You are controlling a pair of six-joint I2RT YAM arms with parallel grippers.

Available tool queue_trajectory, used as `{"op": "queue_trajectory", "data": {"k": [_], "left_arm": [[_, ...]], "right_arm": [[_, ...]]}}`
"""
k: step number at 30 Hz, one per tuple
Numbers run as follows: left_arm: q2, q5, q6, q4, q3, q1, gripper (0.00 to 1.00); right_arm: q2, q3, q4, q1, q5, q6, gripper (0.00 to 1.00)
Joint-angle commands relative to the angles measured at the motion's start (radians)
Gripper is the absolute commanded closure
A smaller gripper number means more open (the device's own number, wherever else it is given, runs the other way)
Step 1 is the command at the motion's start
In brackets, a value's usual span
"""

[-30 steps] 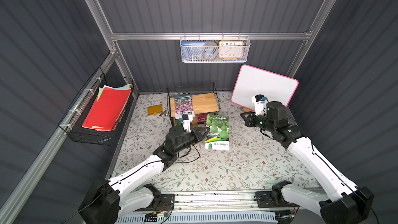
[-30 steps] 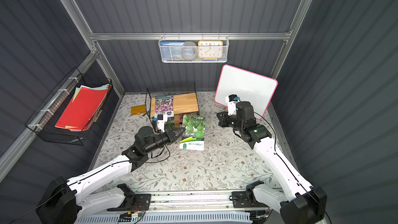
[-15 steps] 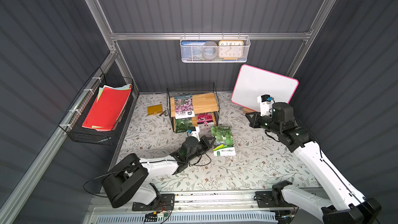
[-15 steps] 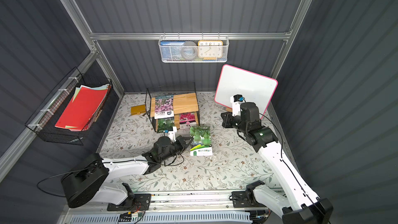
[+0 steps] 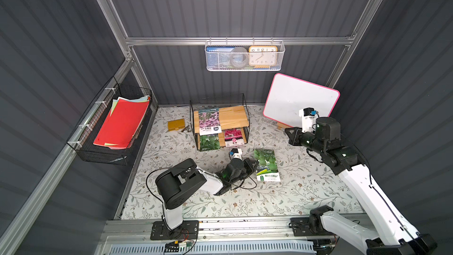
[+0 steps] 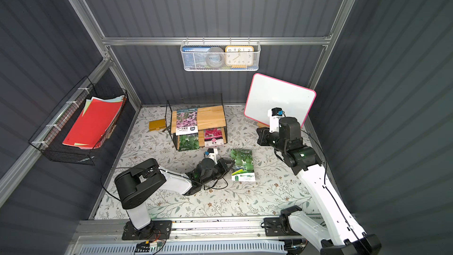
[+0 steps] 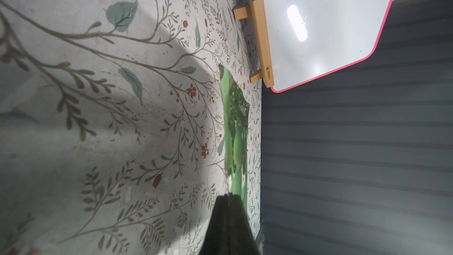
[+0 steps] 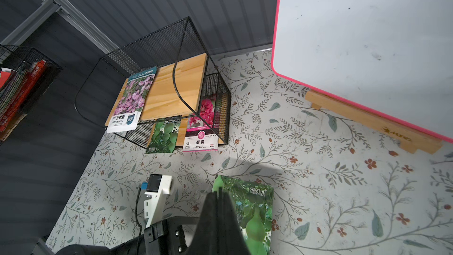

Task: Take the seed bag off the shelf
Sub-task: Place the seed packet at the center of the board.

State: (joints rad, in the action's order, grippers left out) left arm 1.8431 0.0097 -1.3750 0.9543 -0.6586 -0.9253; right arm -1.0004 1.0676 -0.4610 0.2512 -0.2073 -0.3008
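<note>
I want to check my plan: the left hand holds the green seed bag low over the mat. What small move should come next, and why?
Probably open the left hand and let go. The green seed bag is clear of the shelf and lies flat on or just above the floral mat, pinched only at its edge, so little remains to do.

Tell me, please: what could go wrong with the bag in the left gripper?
The left gripper pinches only the edge of the green seed bag, so the bag may slip out or drag on the tablecloth. The shut right gripper hangs near the whiteboard; a careless swing could knock it over.
</note>
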Motion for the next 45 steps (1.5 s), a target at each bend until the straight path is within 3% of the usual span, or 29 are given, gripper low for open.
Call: {"op": "queue_trajectory", "data": {"k": [1, 7, 16, 26, 30, 34, 37, 45], "left_arm": [[0.061, -0.043, -0.024, 0.014, -0.038, -0.013, 1.00], [0.142, -0.049, -0.062, 0.015, -0.075, -0.017, 1.00], [0.172, -0.055, -0.051, -0.158, -0.163, -0.017, 1.00], [0.182, -0.056, -0.059, -0.322, -0.219, -0.016, 0.86], [0.186, -0.056, -0.064, -0.364, -0.231, -0.017, 0.74], [0.182, -0.056, -0.063, -0.388, -0.239, -0.019, 0.44], [0.165, -0.066, -0.059, -0.438, -0.249, -0.021, 0.29], [0.065, -0.112, -0.057, -0.707, -0.283, -0.031, 0.20]], "right_arm": [[0.011, -0.006, -0.001, -0.010, -0.013, 0.012, 1.00], [0.008, -0.011, 0.001, -0.019, -0.023, 0.013, 1.00], [-0.004, -0.030, 0.052, -0.025, -0.030, 0.001, 1.00], [-0.009, -0.032, 0.062, -0.029, -0.073, -0.004, 1.00], [-0.007, -0.034, 0.062, -0.029, -0.075, -0.004, 1.00], [-0.004, -0.036, 0.065, -0.032, -0.076, -0.004, 1.00], [-0.003, -0.035, 0.067, -0.032, -0.079, -0.004, 1.00], [-0.007, -0.026, 0.070, -0.035, -0.091, -0.003, 1.00]]}}
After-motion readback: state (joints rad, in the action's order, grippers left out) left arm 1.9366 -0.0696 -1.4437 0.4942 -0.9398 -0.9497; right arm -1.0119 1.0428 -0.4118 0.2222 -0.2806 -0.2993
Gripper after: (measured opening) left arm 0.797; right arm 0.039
